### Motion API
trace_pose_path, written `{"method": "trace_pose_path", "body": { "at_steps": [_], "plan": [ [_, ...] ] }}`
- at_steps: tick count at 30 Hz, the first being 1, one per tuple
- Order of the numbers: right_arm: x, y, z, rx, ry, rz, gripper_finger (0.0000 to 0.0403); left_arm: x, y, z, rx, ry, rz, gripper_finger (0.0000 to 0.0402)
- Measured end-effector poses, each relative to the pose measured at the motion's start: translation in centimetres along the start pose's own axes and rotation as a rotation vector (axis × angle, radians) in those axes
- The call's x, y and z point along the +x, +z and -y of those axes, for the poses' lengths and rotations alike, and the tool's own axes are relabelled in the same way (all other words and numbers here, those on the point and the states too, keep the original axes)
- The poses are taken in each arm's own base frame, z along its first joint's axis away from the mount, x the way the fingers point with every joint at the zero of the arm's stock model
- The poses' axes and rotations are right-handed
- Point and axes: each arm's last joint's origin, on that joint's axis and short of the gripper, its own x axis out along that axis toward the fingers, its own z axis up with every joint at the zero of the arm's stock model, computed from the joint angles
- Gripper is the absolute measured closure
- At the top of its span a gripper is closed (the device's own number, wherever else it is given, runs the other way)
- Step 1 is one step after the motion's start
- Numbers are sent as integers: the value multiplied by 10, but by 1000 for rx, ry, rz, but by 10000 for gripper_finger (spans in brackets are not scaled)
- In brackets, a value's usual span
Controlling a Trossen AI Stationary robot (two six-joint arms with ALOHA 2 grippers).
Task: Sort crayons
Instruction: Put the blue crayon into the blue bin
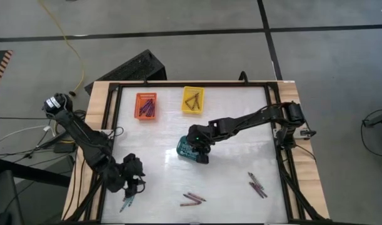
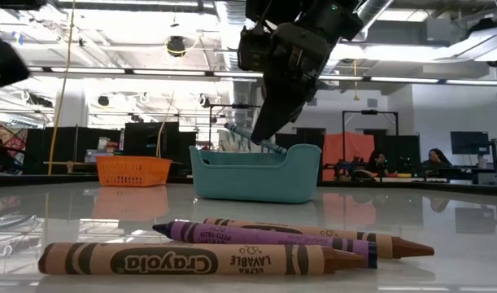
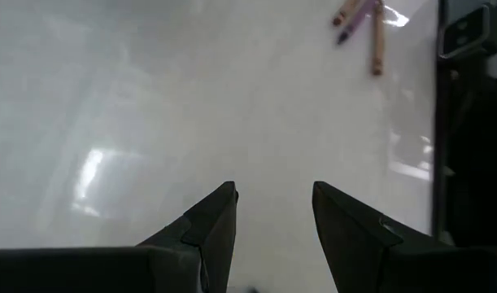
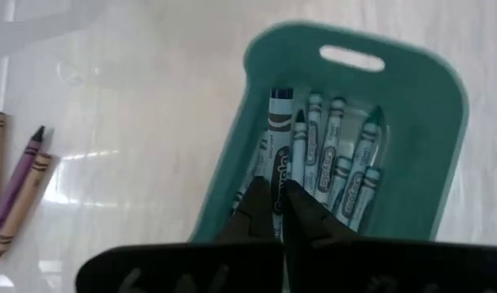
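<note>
The right gripper (image 1: 200, 152) hangs right over the teal basket (image 1: 185, 150) in the middle of the table (image 1: 234, 181), its fingers (image 4: 256, 213) pinched together on a blue crayon (image 4: 279, 155) whose free end is held up above the teal crayons in the basket (image 4: 346, 175). From table height that blue crayon slants out of the gripper just above the basket's rim. Over at the near left corner, the left gripper (image 1: 131, 181) sits low above the table with its fingers (image 3: 215, 220) spread apart and nothing between them; a few crayons by the left edge (image 1: 127, 201) lie just in front of it. More loose crayons remain on the table: a small bunch near the front edge (image 1: 193, 199), where two brown ones and a purple one lie side by side, touching, and another bunch toward the right side (image 1: 257, 185). At the far side of the table stand the orange basket (image 1: 147, 105), with purple crayons inside, and just beside it the yellow basket (image 1: 192, 100), holding a few brownish ones. Both arms are dark, the right one reaching in from the table's right edge to the middle. In the room behind, people (image 2: 437, 159) sit at desks far off.
</note>
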Motion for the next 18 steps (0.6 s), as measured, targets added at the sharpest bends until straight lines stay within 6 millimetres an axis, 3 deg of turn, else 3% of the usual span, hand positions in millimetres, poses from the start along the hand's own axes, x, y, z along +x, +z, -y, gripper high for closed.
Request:
{"method": "trace_pose_path", "body": {
  "at_steps": [5, 11, 18],
  "plan": [
    [1, -1, 1, 12, -2, -8, 389, -7, -16, 10, -78, -53, -38, 250],
    [1, 0, 0, 19, -1, -3, 339, -15, -34, 18, -164, -94, -86, 250],
    [1, 0, 0, 19, -3, -2, 303, 12, -56, 32, -200, -42, -164, 250]
  ]
}}
